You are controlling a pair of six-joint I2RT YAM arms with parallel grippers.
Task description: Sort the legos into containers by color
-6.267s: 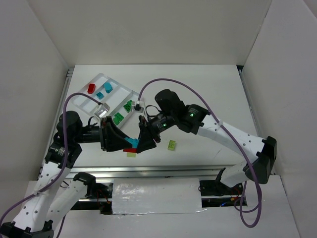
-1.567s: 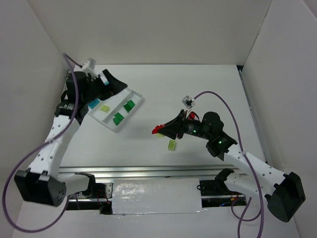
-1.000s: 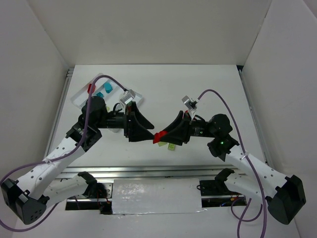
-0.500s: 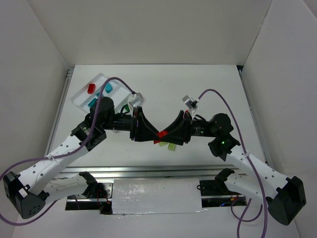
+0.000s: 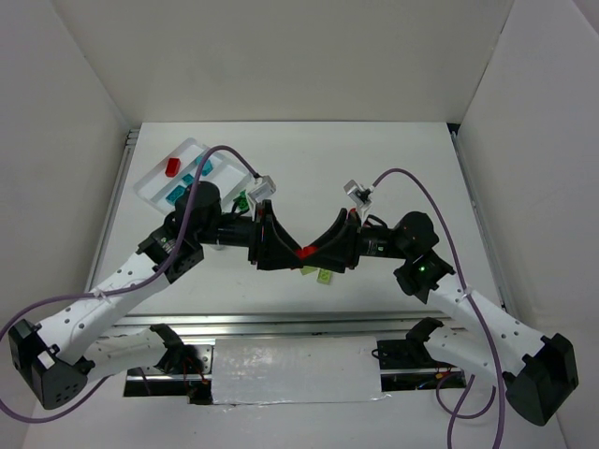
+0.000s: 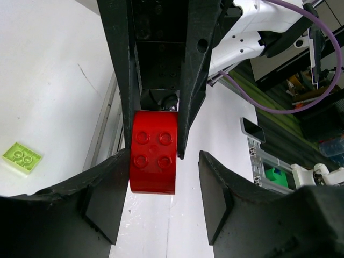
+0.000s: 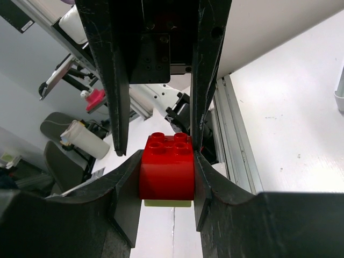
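Right wrist view: mid-handover, the right gripper [image 7: 167,173] clamps a red brick [image 7: 167,161]; the left gripper [image 6: 164,158], jaws spread, should close next.

The white table [image 5: 393,159] carries a white tray [image 5: 192,150] at far left and a lime-green brick [image 5: 324,277] mid-table.

Two red legos [image 5: 172,166], perhaps three teal [image 5: 207,166] (partly hidden), one green [image 5: 241,199], two yellow-green [image 5: 324,276], one tray [image 5: 142,185].

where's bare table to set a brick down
Free: the far table, from the tray to the right wall. Crowded: near centre, where the left gripper and right gripper meet at the red brick, lime bricks beneath.
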